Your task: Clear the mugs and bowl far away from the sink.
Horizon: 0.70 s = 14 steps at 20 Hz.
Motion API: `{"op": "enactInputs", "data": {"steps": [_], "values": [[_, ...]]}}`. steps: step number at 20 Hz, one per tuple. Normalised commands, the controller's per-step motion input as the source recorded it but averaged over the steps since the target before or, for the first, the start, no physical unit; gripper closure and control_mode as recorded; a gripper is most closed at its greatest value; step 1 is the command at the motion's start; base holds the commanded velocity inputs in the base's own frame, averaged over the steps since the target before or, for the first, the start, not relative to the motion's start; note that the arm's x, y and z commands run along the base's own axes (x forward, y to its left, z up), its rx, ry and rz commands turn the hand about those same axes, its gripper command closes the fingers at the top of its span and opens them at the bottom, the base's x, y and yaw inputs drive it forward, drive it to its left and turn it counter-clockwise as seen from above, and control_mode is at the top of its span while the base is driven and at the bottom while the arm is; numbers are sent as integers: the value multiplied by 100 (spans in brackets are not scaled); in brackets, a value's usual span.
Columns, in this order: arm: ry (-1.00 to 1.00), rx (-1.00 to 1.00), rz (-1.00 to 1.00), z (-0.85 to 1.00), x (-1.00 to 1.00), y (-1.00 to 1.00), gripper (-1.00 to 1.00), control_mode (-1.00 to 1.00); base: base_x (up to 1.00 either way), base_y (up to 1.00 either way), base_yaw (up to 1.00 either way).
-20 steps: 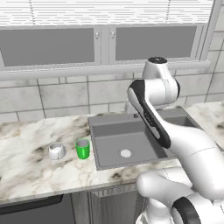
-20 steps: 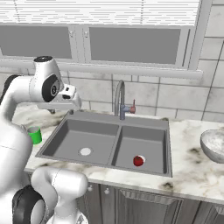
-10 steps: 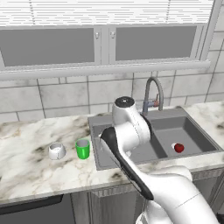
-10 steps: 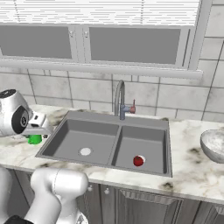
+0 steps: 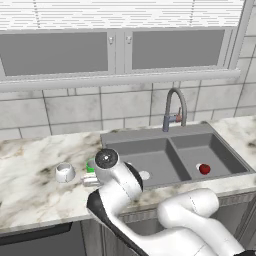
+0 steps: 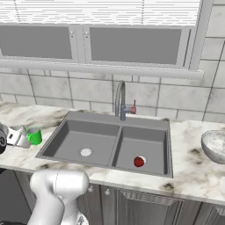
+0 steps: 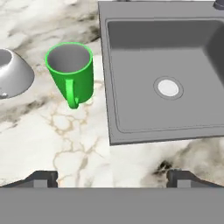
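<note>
Standing upright on the bench [image 7: 78, 144] just left of the sink [image 7: 162, 74], the green mug [image 7: 71, 72] looks rigid, light and slick; its rim or side handle offers purchase. Claw [image 7: 111, 177] hovers released. White mug [image 7: 13, 76] sits beside it.

Light is even and fairly bright across all three rendered views, with no clear single source and only soft, faint shading under the bright green cylindrical mug [image 7: 71, 72] and inside the dark grey two-basin sink [image 5: 175, 156]. The white-veined marble counter [image 7: 65, 144] and the squat glossy white-grey mug [image 7: 13, 76] carry mild sheen without harsh glare. All views look slightly soft and low in detail, with no marked edge distortion.
</note>
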Motion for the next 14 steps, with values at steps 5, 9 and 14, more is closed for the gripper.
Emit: {"op": "enactInputs", "data": {"steps": [5, 9, 14], "values": [[-12, 0, -5, -14, 33, 79, -100, -100, 0, 0, 0], [2, 0, 0, -6, 63, 2, -100, -100, 0, 0, 0], [13, 6, 3, -2, 76, -5, -100, -100, 0, 0, 0]]}}
